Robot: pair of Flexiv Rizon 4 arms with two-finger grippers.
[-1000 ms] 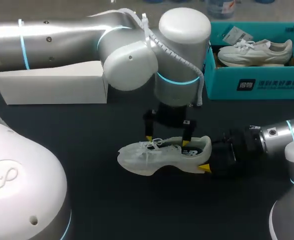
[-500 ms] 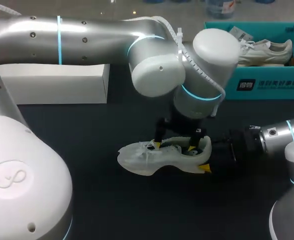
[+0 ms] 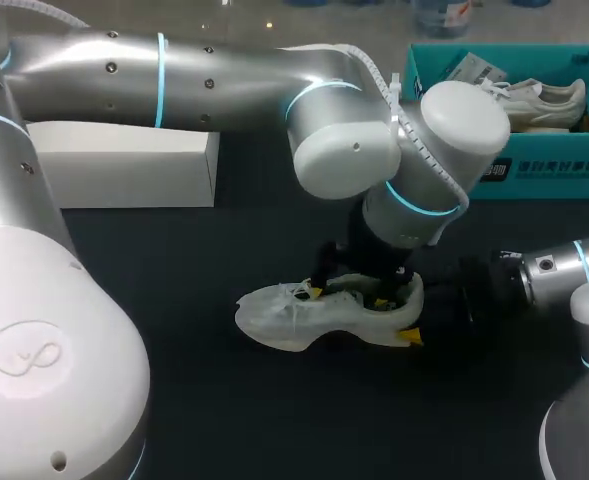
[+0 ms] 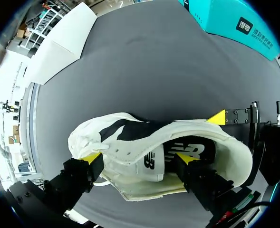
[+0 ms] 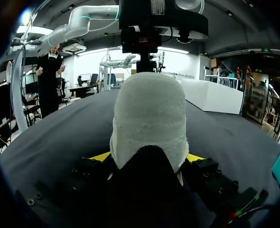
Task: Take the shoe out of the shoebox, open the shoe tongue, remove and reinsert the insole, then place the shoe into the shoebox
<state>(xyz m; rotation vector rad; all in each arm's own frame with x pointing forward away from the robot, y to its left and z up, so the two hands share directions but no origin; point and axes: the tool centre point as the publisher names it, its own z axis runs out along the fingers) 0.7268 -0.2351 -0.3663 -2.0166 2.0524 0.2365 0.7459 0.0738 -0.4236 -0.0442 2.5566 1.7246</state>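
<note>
The left gripper [image 4: 139, 157] stands spread wide over the shoe [image 3: 294, 315], one yellow tip out by the laces, the other down inside the opening, a white flap of the upper between them; the right gripper [image 5: 147, 156] pinches the heel from both sides; the shoe rests on the dark table [image 3: 224, 400], well apart from the teal shoebox [image 3: 544, 172]; only from overhead do you see a second shoe [image 3: 534, 98] in that box; the left wrist and overhead views show the shoe's dark inside.
</note>
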